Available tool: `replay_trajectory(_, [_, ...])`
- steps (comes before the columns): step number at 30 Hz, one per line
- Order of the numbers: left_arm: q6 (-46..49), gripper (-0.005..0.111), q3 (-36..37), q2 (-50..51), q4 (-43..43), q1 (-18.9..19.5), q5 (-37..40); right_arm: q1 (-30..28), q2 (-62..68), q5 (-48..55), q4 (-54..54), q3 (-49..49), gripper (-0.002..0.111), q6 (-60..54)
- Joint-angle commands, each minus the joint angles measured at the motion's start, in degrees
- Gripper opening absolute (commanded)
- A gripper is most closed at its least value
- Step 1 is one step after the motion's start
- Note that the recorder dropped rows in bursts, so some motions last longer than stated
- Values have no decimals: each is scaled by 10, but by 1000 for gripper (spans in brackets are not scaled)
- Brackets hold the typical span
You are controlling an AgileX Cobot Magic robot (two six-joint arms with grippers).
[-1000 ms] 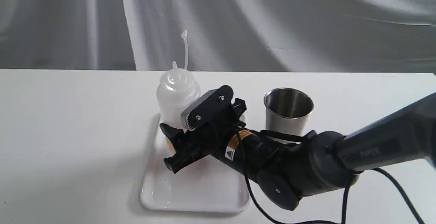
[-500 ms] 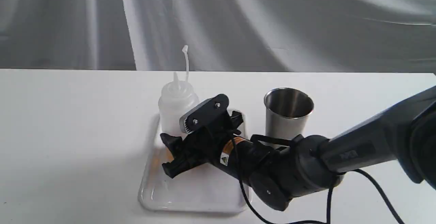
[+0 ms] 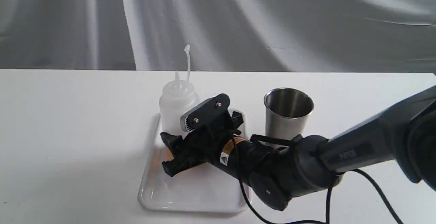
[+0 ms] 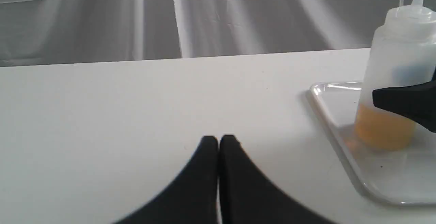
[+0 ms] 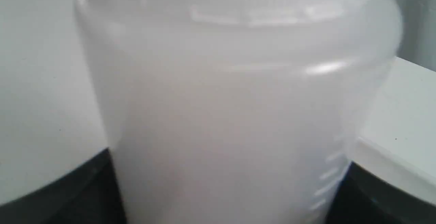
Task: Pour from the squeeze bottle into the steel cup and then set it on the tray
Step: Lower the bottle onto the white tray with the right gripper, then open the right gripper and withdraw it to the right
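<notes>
Exterior view: one squeeze bottle, translucent white, is seen upright at the 11 o'clock corner of one white tray, its lower half hidden by the right jaws pinching it. One steel cup is set at its 3 o'clock, off the tray. Left wrist view: amber liquid is shown low in the bottle; the left jaws are pressed together. Right wrist view: the bottle's blurred wall is seen between the jaws.

Staged lab setup: white table, draped grey cloth backdrop

Black right tool, grey plate — two screws, orange band, warning triangle, black cable
</notes>
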Motion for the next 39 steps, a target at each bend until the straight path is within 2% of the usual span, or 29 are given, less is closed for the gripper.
replay_trajectory(1, [-2,0,3,-1,-1,-3,-4,0,0,3,1,0,4,4])
replay_trajectory(6, [-2,0,3,-1,-1,-3,-4,0,-1,5,1,0,29,4])
replay_trajectory(13, [-3,0,3,-1,-1,-3,-4,0,-1,5,1,0,78,4])
replay_trajectory(17, [-3,0,3,-1,-1,-3,-4,0,-1,4,1,0,94,4])
replay_trajectory(22, [-3,0,3,-1,-1,-3,-4,0,-1,4,1,0,105,4])
replay_trajectory(32, [-2,0,3,-1,-1,-3,-4,0,-35,61,0,8,105,5])
replay_trajectory(39, [-3,0,3,-1,-1,-3,-4,0,-85,54,-1,78,105,5])
